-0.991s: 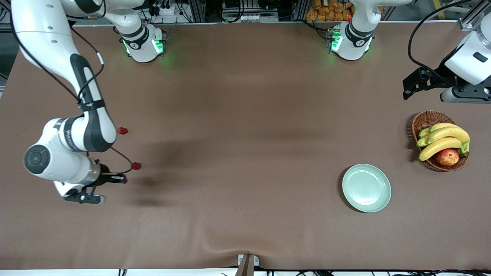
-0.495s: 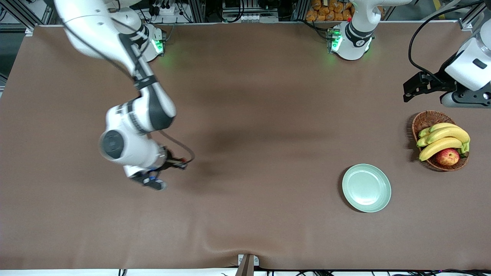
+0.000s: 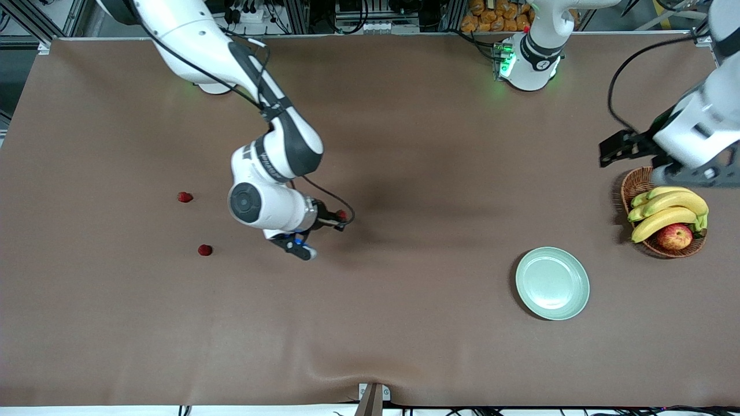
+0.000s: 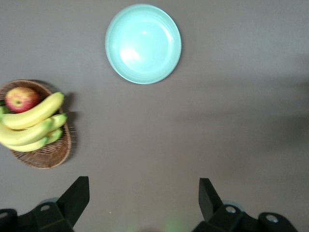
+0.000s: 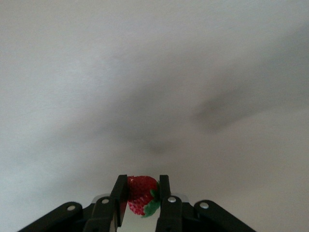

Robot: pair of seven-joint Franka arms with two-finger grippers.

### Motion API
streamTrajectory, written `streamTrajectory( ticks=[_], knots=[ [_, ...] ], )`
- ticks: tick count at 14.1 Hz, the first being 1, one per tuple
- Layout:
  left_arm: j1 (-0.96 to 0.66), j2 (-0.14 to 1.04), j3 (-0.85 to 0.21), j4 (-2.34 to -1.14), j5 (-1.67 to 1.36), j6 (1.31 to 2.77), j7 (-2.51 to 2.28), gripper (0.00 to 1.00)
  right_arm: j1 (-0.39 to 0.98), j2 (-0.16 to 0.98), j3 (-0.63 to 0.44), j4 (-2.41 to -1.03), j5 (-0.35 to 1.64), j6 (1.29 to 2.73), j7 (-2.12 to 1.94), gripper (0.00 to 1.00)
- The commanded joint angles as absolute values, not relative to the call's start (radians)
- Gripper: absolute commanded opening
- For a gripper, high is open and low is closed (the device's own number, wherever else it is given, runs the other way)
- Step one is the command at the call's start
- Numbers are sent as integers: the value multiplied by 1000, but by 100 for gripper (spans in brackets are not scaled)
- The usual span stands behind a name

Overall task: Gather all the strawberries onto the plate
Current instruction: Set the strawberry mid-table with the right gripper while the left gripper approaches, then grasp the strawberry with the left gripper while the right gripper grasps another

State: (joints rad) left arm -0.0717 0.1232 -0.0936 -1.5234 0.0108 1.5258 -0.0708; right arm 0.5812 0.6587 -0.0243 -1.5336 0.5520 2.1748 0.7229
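- Three strawberries: two on the table toward the right arm's end, one farther from the front camera than the other; the third strawberry pinched in the right gripper, above mid-table.
- One empty plate.
- One wicker basket holding bananas and an apple.
- The left gripper, fingers spread wide, hangs empty high over bare table.
- Only the right wrist view shows the held berry's green top.

Wicker basket, bananas, apple, brown table
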Motion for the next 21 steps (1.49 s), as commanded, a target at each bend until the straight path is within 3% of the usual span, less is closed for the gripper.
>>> streamTrajectory(
  ticks=[1, 2, 4, 7, 10, 12, 15, 21],
  knots=[
    [-142, 221, -100, -1496, -3, 1540, -84, 100, 633, 687, -37, -1531, 595, 2212, 735, 22],
    [-159, 244, -100, -1496, -11, 1558, -98, 100, 646, 701, -37, -1531, 595, 2214, 735, 30],
    [-178, 282, -100, -1496, -70, 1615, -141, 100, 673, 732, -37, -1531, 595, 2232, 733, 36],
    [-230, 324, -100, -1496, -101, 1675, -204, 100, 715, 778, -37, -1534, 595, 2304, 735, 37],
    [-278, 377, -100, -1496, -101, 1736, -255, 100, 724, 792, -37, -1534, 595, 2316, 747, 43],
    [-297, 411, -100, -1496, -101, 1778, -259, 100, 709, 782, -40, -1531, 595, 2309, 765, 59],
    [-342, 469, -100, -1496, -100, 1845, -326, 100, 649, 724, -46, -1529, 594, 2298, 839, 100],
    [-471, 625, -92, -1461, -91, 2034, -552, 100, 430, 582, -48, -1542, 470, 2070, 798, 100]
  ],
)
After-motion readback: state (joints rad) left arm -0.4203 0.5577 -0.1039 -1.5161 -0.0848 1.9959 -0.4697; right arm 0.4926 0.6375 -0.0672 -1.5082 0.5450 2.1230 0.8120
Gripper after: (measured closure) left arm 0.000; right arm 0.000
